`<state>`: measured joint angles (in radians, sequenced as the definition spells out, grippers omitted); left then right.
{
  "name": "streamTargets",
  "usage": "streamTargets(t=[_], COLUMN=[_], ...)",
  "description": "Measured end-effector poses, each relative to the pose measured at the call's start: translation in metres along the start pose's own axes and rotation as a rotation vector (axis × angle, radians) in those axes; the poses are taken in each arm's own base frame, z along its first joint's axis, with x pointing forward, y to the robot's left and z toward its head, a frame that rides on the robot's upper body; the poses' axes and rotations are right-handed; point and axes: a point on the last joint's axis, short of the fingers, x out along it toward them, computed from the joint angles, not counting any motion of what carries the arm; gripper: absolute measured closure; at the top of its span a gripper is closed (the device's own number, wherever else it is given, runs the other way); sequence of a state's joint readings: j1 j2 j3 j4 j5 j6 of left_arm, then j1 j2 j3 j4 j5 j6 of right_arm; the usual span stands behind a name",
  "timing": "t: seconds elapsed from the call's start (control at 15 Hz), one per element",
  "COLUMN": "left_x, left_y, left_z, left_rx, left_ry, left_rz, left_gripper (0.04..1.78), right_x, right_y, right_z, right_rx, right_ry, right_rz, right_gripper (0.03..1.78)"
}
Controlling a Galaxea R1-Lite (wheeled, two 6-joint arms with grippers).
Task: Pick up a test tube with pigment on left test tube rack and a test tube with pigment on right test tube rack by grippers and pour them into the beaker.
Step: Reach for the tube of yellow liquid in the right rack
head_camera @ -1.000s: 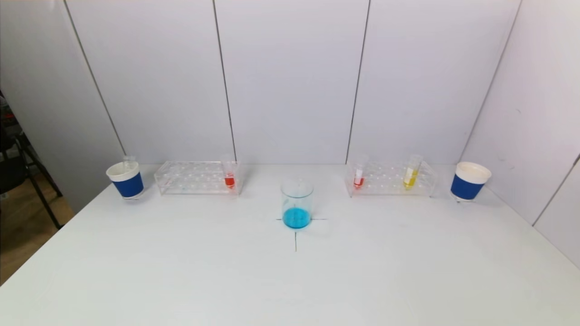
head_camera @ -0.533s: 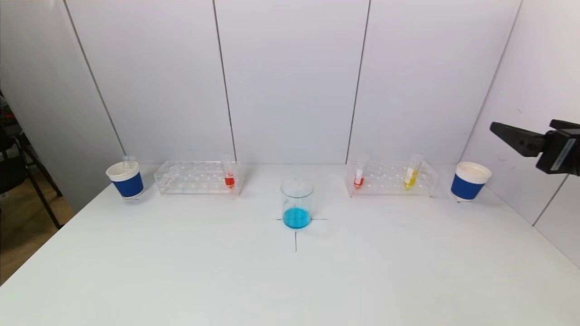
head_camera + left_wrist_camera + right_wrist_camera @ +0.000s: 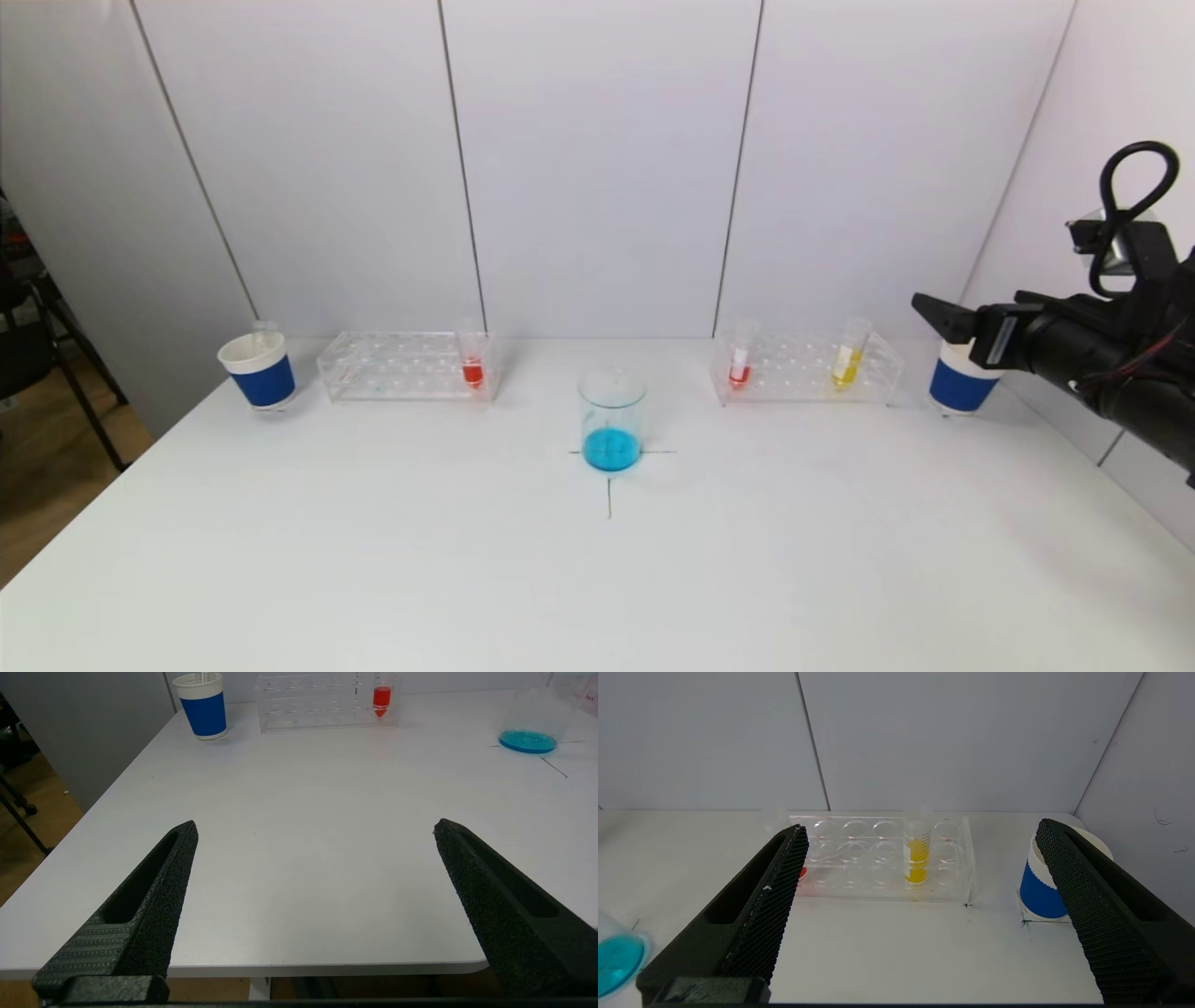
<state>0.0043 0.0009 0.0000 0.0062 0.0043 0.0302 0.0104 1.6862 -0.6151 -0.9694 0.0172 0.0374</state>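
The left clear rack [image 3: 392, 366] holds a tube of red pigment [image 3: 473, 370]. The right clear rack [image 3: 808, 369] holds a red tube [image 3: 739, 370] and a yellow tube [image 3: 846, 364]. The beaker [image 3: 611, 422] with blue liquid stands at the table's middle. My right gripper [image 3: 938, 319] hovers open in front of the right blue cup, right of the right rack; its wrist view looks at the yellow tube [image 3: 917, 861] between the open fingers, gripper [image 3: 923, 826]. My left gripper [image 3: 315, 823] is open and empty over the table's near left edge, outside the head view.
A blue-banded paper cup [image 3: 260, 371] stands left of the left rack, another [image 3: 957, 385] right of the right rack, partly behind my right gripper. The white table [image 3: 373, 560] is backed by wall panels; its left edge drops to the floor.
My right arm has come into the head view from the right and moved left and down, now in front of the right cup. The tubes, racks and beaker have not moved.
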Motion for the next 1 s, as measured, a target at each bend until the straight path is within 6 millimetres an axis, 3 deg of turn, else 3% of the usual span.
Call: streamTargets(t=[0.47,1.0], left_x=[0.000,0.000], left_y=[0.000,0.000], left_z=[0.000,0.000], left_rx=[0.000,0.000], left_ry=[0.000,0.001], left_rz=[0.000,0.000], left_gripper=[0.06,0.06], right_x=[0.045,0.079], right_y=[-0.007,-0.010], right_z=[-0.047,-0.085], right_rx=[-0.003,0.002], right_ry=[-0.042,-0.010], right_rz=[-0.012,-0.017], right_gripper=[0.04,0.04])
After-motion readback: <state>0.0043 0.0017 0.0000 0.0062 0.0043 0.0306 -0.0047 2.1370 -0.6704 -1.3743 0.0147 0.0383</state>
